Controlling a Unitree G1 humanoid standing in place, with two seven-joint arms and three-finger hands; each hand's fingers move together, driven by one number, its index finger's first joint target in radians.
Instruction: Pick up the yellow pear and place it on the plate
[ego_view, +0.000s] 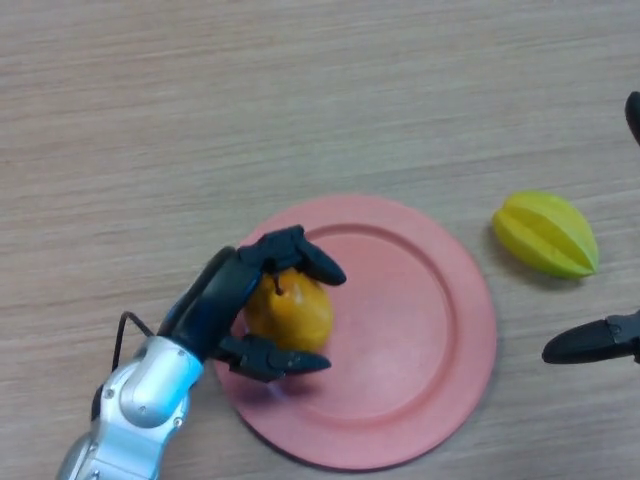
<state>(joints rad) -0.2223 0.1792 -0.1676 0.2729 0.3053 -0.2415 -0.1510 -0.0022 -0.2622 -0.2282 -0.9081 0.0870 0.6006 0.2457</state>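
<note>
A yellow-orange pear (293, 310) with a dark stem is over the left part of a pink plate (420, 330). My left hand (225, 300) comes in from the lower left, its fingers curled over the pear's top and its thumb under the near side. I cannot tell whether the pear rests on the plate or hangs just above it. My right hand (595, 342) shows only as dark fingers at the right edge, away from the plate.
A yellow star fruit (545, 234) lies on the wooden table (300, 100) to the right of the plate. Another dark part of my right hand (634, 115) pokes in at the upper right edge.
</note>
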